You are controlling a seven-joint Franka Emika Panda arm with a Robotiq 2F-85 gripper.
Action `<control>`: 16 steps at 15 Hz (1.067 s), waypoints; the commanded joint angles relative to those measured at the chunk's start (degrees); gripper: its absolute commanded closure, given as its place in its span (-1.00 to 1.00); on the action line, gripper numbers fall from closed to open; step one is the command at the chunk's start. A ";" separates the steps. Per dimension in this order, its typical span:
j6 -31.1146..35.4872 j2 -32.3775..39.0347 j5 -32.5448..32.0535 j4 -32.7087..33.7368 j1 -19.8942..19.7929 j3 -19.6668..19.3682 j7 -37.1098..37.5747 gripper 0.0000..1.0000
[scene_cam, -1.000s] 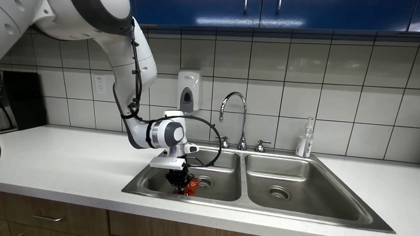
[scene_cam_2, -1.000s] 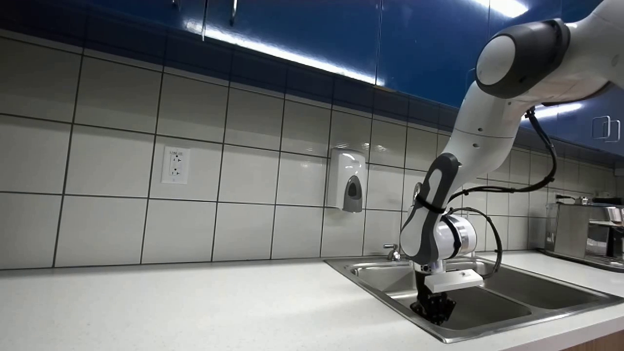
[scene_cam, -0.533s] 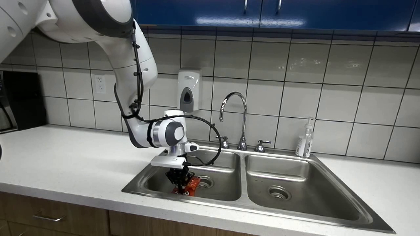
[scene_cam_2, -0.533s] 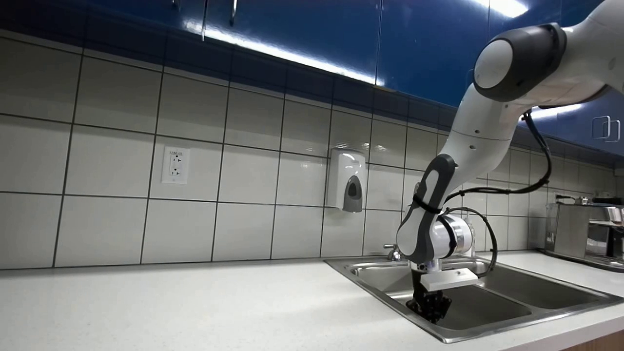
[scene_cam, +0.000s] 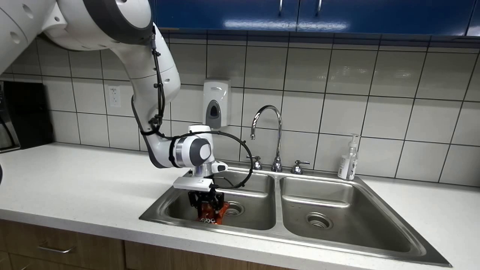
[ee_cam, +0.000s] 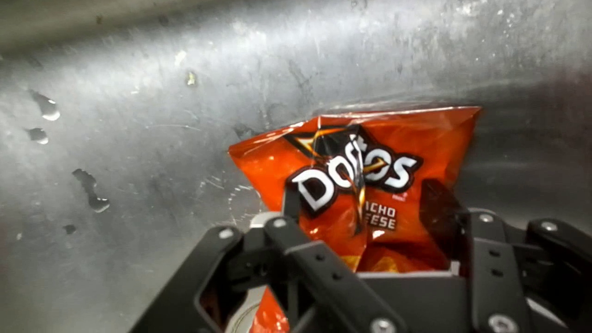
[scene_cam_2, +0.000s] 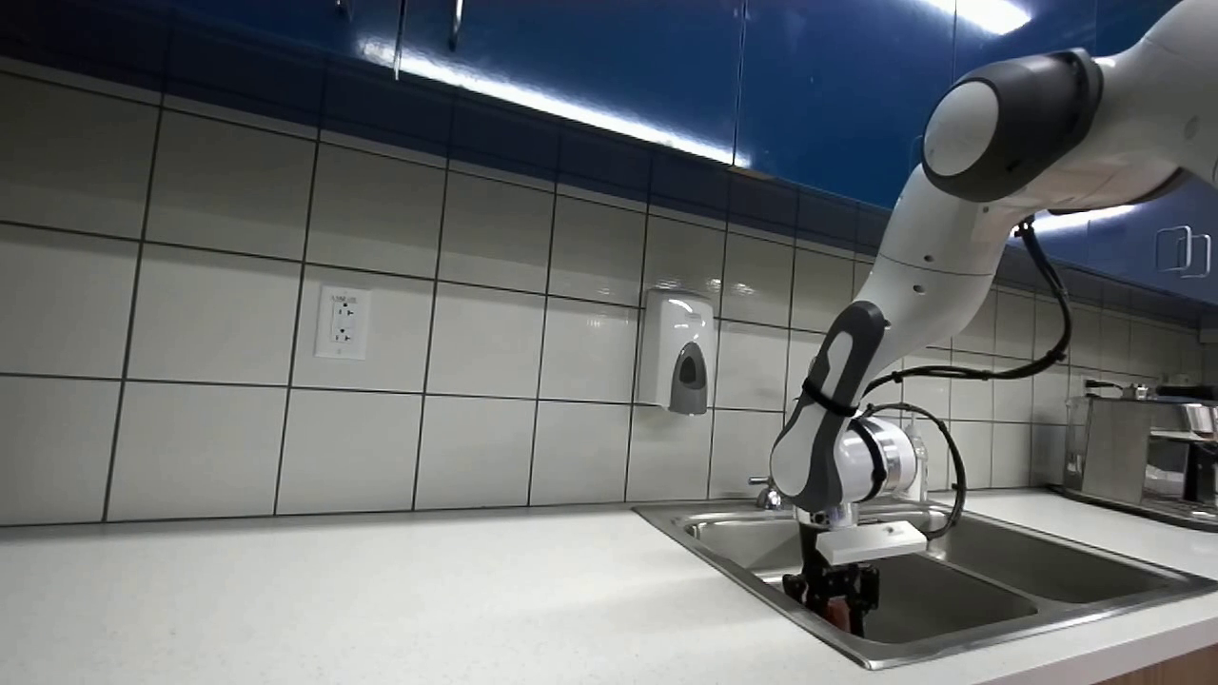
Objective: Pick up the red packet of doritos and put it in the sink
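Observation:
The red packet of doritos [ee_cam: 393, 231] lies creased on the floor of the left bowl of the sink [scene_cam: 278, 210], its white lettering facing up in the wrist view. My gripper [ee_cam: 364, 199] is down over it with jaws spread wide, one finger [ee_cam: 291, 203] on each side of the packet's middle. The lower part of the packet is hidden behind the gripper's body. Orange foil of the packet [scene_cam: 224, 210] also shows around the gripper [scene_cam: 207, 210] in an exterior view, close to the front wall. Only a small patch of it appears between the fingers in an exterior view [scene_cam_2: 837, 614].
A curved chrome faucet [scene_cam: 279, 138] with side handles rises behind the bowls. At the back right corner stands a clear soap bottle [scene_cam: 348, 159]. A white dispenser [scene_cam: 216, 104] hangs on the tiled wall. White counter [scene_cam: 93, 180] stretches along the sink's left side.
The jaws have gone from shut to spread apart, letting the packet go, and more of its lettering shows between them. The arm has shifted only slightly.

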 commanded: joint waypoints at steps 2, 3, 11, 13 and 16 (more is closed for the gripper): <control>-1.36 -1.10 1.20 0.66 -0.97 0.76 -1.61 -1.00; -1.32 -1.46 1.00 0.53 -0.75 0.53 -1.44 -1.00; -0.87 -4.08 0.28 -0.31 0.07 -0.21 -0.76 -1.00; -0.71 -5.18 0.06 -0.74 0.42 -0.35 -0.50 -1.00; -1.16 -6.71 -0.34 -0.88 1.14 -0.63 -0.03 -1.00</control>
